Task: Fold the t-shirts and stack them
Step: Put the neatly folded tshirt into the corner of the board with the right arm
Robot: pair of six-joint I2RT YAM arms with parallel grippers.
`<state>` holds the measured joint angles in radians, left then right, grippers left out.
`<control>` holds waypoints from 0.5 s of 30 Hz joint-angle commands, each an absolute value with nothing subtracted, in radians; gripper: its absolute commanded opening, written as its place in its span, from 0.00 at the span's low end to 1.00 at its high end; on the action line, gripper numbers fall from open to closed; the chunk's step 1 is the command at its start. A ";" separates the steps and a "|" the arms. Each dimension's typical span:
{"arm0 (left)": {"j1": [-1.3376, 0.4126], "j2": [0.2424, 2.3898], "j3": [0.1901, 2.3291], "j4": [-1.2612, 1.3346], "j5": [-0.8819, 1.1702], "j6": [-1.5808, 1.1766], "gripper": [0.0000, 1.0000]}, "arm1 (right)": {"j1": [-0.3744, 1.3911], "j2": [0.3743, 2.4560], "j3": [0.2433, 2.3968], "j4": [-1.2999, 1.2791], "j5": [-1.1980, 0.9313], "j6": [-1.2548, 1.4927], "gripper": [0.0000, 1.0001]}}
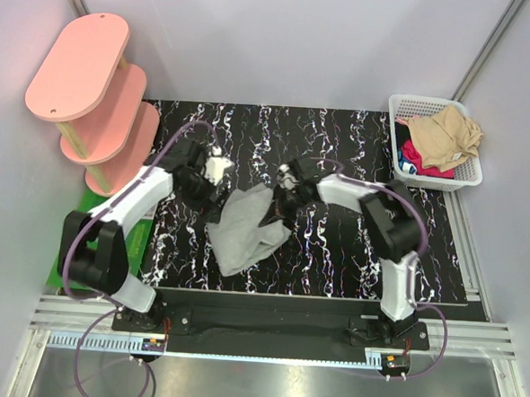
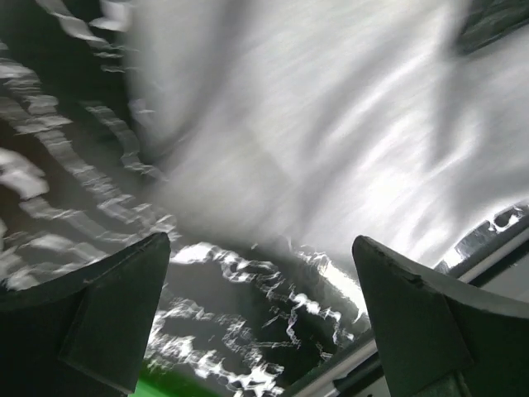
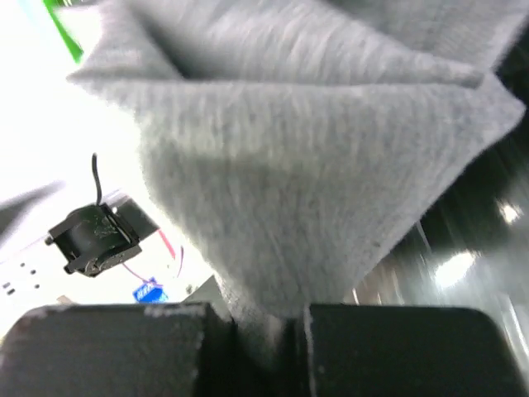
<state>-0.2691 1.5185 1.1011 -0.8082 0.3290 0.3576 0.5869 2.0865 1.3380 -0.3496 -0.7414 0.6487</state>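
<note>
One grey t-shirt [image 1: 247, 233], item in hand. I found it rumpled at the middle of the tabletop [image 1: 351, 258]. Its long axis ran on a diagonal from a far-right corner down toward the near-left, with the lower end closest to the near edge.

Right gripper [image 3: 263, 331]: fingers [image 3: 116, 347] clenched on a fold of the grey cloth. The wrist view showed the fabric pinched in the narrow slot between them and fanning out beyond. From above, that grip sat at the shirt's far-right corner, which looked raised off the surface.

Left gripper [image 1: 216, 167]: fingers spread wide, grasping nothing. It hung just beyond the shirt's far-left side, near the cloth but apart from it as far as I could judge. Its own view was blurred, with grey cloth ahead of the fingers and not between them.

Relation that mattered: the shirt lay to the near-right of the left fingers, with its free far-left edge closest to them. I judged the left arm the one placed to take the second corner while the right held the first. Spreading the shirt flat was not yet done, and no fold was visible.

Other shirts: tan one [image 1: 444, 137] heaped over a red one [image 1: 413, 159] in the white basket [image 1: 404, 103] at the far-right corner, well apart from both arms.
</note>
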 commanded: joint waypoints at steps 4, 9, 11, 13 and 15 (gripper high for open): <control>-0.105 1.333 1.272 -0.902 0.431 0.431 0.99 | 0.483 1.564 1.040 -0.535 -0.393 0.732 0.00; -0.043 1.278 1.255 -0.927 0.448 0.478 0.99 | 0.322 1.336 0.910 -0.630 -0.218 0.758 0.00; -0.023 1.261 1.246 -0.937 0.452 0.492 0.99 | 0.246 1.286 0.881 -0.678 -0.186 0.756 0.00; -0.011 1.255 1.238 -0.945 0.459 0.508 0.99 | 0.213 1.264 0.862 -0.721 -0.170 0.750 0.00; -0.003 1.244 1.238 -0.953 0.466 0.520 0.99 | 0.174 1.235 0.844 -0.748 -0.126 0.753 0.00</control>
<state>-0.0212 1.2800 1.2484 -0.9329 0.4183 0.4728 0.2214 1.2934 0.8696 -0.6521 -0.2424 0.7368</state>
